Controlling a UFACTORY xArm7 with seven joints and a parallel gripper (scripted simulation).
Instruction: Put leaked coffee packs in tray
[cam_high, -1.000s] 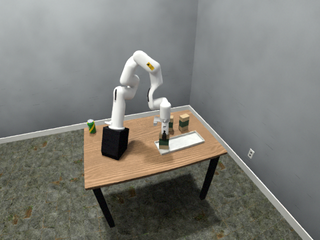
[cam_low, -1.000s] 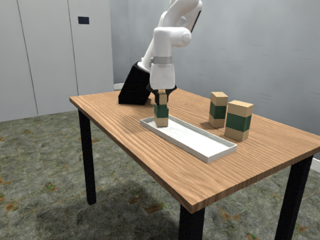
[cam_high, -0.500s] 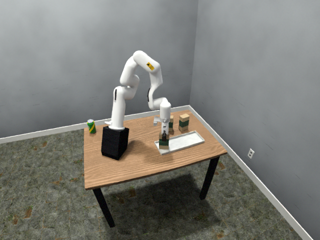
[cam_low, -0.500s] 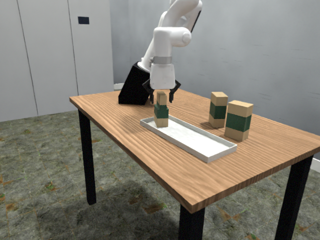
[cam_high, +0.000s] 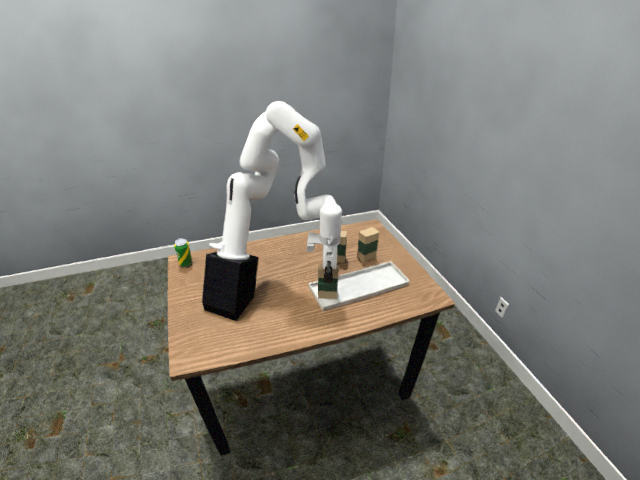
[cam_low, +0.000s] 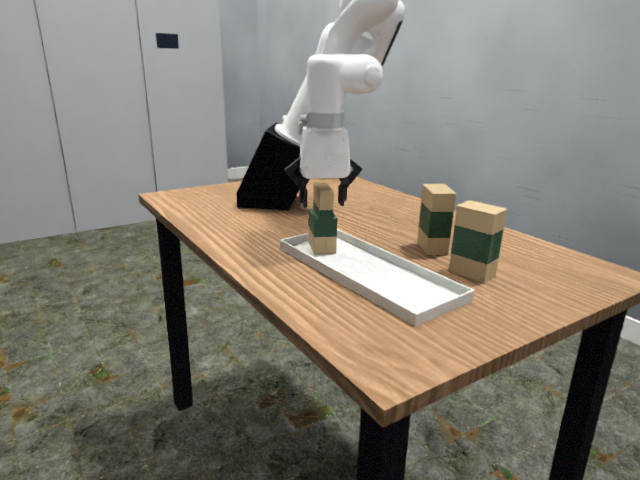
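Note:
A tan coffee pack with a green band stands upright inside the white tray at its end nearest the arm's base; it also shows in the top view, in the tray. My gripper is open, its fingers on either side of the pack's top and apart from it. Two more packs stand upright on the table beyond the tray: one nearer the arm and one nearer the table's edge. In the top view the first is partly hidden behind the gripper; the other is plain.
The arm's black base block stands on the table's left part. A green and yellow can stands at the far left corner. Walls close the far and right sides.

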